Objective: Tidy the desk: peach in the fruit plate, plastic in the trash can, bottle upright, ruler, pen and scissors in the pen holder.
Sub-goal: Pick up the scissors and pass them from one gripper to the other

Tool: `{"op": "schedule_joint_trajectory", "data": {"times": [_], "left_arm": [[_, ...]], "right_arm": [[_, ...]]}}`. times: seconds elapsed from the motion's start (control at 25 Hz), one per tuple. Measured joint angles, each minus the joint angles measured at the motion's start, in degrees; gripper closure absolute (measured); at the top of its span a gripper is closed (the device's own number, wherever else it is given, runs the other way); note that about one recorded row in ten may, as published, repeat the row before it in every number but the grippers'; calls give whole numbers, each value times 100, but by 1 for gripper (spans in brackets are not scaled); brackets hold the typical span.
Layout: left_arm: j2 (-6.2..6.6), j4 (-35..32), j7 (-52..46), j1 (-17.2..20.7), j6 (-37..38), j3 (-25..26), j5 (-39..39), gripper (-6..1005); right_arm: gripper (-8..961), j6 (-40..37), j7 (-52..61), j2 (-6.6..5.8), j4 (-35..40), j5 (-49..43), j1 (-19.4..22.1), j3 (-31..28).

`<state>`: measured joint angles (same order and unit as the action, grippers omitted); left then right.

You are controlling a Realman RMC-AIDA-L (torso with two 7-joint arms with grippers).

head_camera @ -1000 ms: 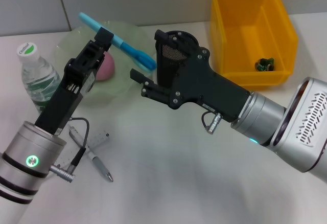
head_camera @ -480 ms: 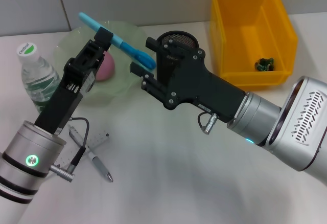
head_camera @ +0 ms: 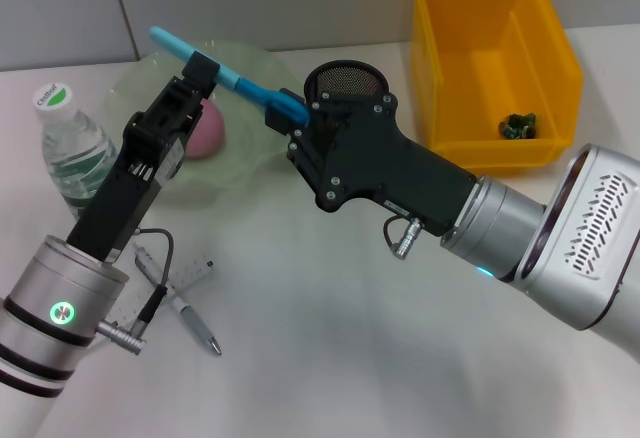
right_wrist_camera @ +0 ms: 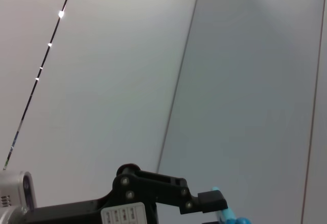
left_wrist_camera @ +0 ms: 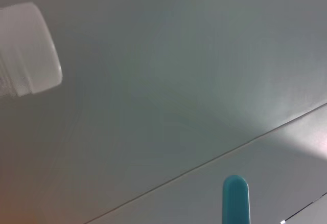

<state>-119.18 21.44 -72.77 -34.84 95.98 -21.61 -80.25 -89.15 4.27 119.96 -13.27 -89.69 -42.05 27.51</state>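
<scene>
Two tools on scissors (head_camera: 232,78), held in air above plate (head_camera: 140,83). Left tool (head_camera: 203,70) clamped on scissors mid-length; blue tip sticks out past it, also shows in left wrist view (left_wrist_camera: 235,198). Right tool (head_camera: 292,123) at other end of scissors, just in front of holder (head_camera: 346,83); can't tell if closed on it. Peach (head_camera: 207,131) in plate. Bottle (head_camera: 70,148) upright, far left of table (head_camera: 330,338). Ruler (head_camera: 185,276) and pen (head_camera: 195,323) lying near left arm. Bin (head_camera: 480,48) back right, small dark scrap (head_camera: 518,126) inside.

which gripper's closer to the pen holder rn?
Right. The right gripper sits directly in front of the pen holder; the left gripper holds the scissors over the fruit plate.
</scene>
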Motion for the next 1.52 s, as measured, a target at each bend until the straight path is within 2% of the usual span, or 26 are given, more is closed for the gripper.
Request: {"op": "schedule_joint_trajectory", "data": {"times": [0.28,0.48,1.28,1.52], "left_arm": [[0,-23,-67,20,-10,15,0,693],[0,-52,-70,30,-8,-14,4,689],[0,-103,-11,95,56,-24,-15,674],[0,-215,3,126,86,43,-232,328]], "right_arm": [[842,90,-2,0,-18,-1,-29,0],[868,62,-4,1,-18,-1,-26,0],[870,12,16,0,-27,7,34,-1],[870,-11,35,0,-27,7,49,-27]]}}
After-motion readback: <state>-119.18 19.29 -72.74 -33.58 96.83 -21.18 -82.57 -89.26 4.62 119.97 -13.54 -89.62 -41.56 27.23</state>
